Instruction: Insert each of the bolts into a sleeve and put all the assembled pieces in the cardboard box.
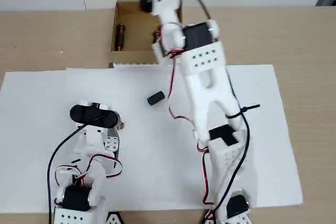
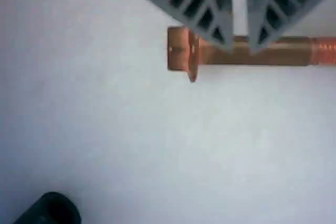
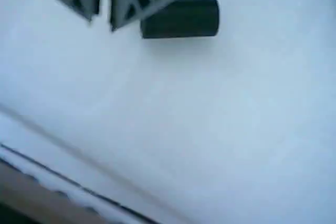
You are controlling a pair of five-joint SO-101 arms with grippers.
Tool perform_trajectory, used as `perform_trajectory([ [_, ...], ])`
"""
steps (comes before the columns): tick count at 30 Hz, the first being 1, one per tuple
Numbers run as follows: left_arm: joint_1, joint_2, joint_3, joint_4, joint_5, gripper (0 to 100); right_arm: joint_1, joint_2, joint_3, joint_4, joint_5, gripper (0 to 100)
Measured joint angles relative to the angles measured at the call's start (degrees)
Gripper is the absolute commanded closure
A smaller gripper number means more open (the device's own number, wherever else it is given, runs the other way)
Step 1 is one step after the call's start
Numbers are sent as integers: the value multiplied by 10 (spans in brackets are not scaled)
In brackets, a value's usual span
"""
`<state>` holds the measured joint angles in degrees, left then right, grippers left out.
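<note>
My left claw (image 2: pixel 240 45) is pressed nearly together, with a thin slit between its grey ribbed fingers (image 2: pixel 205 3). Its tips sit over the shank of a copper-coloured metal bolt (image 2: pixel 286 51), close to the flanged head; I cannot tell whether they touch it. The bolt lies on the white paper sheet (image 1: pixel 63 98) spread over the light wooden tabletop (image 1: pixel 42 30).

My right claw (image 3: pixel 102 20) is almost pressed together too, pinching nothing. A short black cylindrical sleeve (image 3: pixel 181 18) lies on its side on the paper near its tips, apart from the bolt.

My right arm (image 1: pixel 210 77) stretches across to the open brown cardboard box (image 1: pixel 113 30) past the paper's far edge. 1 brownish rod-like piece (image 1: pixel 120 36) lies inside by a side wall, and a second such piece (image 1: pixel 156 36) is half hidden by the arm.
</note>
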<state>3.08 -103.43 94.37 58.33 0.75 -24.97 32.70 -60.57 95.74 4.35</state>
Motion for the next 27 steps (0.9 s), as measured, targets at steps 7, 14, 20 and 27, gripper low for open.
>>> perform_trajectory([
  [7,0,0,0,0,0,994,-23,-5,63,2,79,991],
  [14,0,0,0,0,0,994,-24,-5,99,2,171,991],
  [20,0,0,0,0,0,994,-23,-21,169,2,252,987],
  [27,0,0,0,0,0,994,-40,-64,238,2,365,929],
])
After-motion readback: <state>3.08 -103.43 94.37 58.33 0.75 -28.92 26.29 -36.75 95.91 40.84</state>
